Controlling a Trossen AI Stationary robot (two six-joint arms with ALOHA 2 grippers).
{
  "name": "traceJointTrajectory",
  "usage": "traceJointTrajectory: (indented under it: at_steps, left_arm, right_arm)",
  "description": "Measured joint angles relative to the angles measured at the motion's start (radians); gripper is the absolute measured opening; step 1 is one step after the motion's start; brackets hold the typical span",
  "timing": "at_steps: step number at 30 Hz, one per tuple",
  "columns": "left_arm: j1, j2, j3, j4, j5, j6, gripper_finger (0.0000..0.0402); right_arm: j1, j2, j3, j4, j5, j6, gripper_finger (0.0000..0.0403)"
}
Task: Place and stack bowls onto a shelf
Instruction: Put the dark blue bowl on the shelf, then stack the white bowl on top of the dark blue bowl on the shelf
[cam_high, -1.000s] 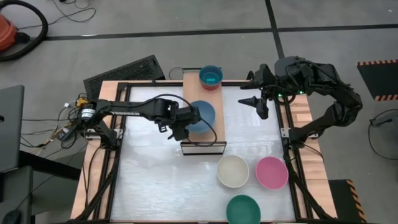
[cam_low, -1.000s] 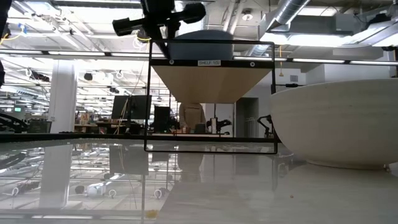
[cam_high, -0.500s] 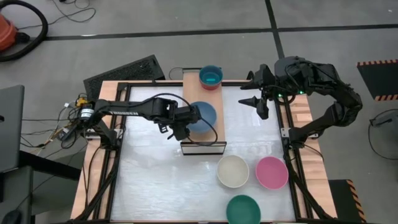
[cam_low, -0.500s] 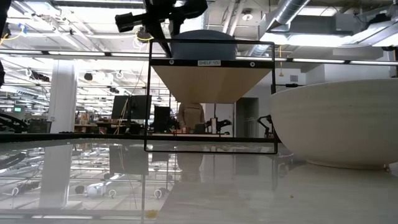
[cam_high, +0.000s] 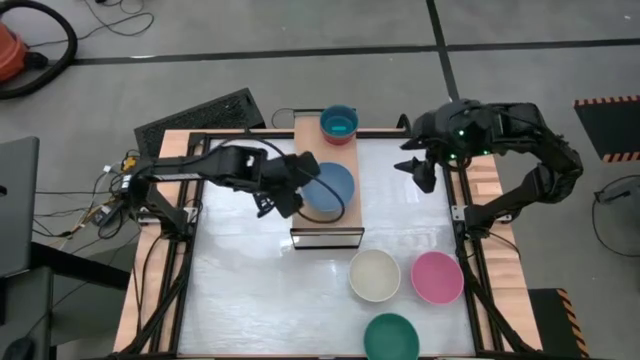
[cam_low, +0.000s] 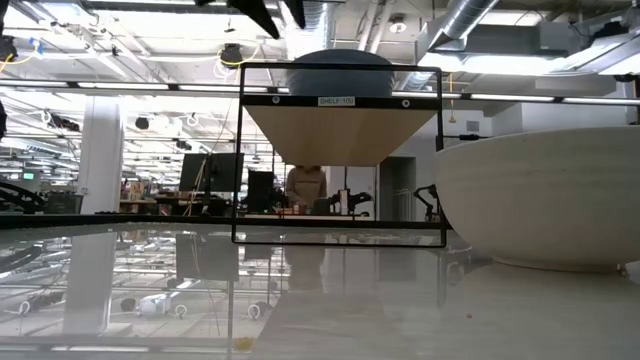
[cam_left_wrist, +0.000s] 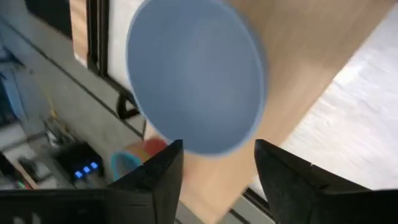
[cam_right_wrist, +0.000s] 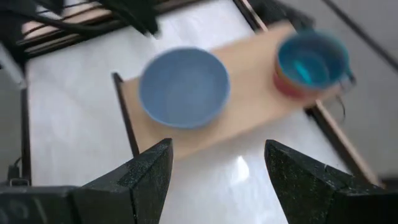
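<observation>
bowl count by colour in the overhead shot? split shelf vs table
On the shelf:
grey-blue bowl: 1
cyan bowl nested in a red bowl: 2
On the table:
cream bowl: 1
pink bowl: 1
dark green bowl: 1
Total: 6 visible

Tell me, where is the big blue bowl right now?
In the high view the blue bowl sits on the shelf, near its front end, just right of the open left end effector.
</observation>
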Motion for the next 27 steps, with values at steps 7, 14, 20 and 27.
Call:
traceJointTrajectory:
  at_steps: [7, 14, 20, 27]
  left_arm:
    - [0.0, -0.041, 0.101, -0.137, -0.03, -0.279, 0.0196]
    - [0.0, -0.059, 0.264, -0.279, -0.024, -0.588, 0.0197]
    - [0.0, -0.092, 0.34, -0.305, -0.002, -0.731, 0.0197]
    - [0.0, -0.121, 0.342, -0.338, 0.005, -0.809, 0.0197]
  right_arm:
    - [0.06, -0.001, -0.159, -0.094, 0.021, 0.293, 0.0281]
    - [0.208, 0.001, -0.509, 0.038, 0.001, 0.479, 0.0281]
    - [0.3, 0.0, -0.789, 0.345, -0.079, 0.592, 0.0282]
    - [0.354, 0.0, -0.983, 0.515, -0.086, 0.728, 0.0281]
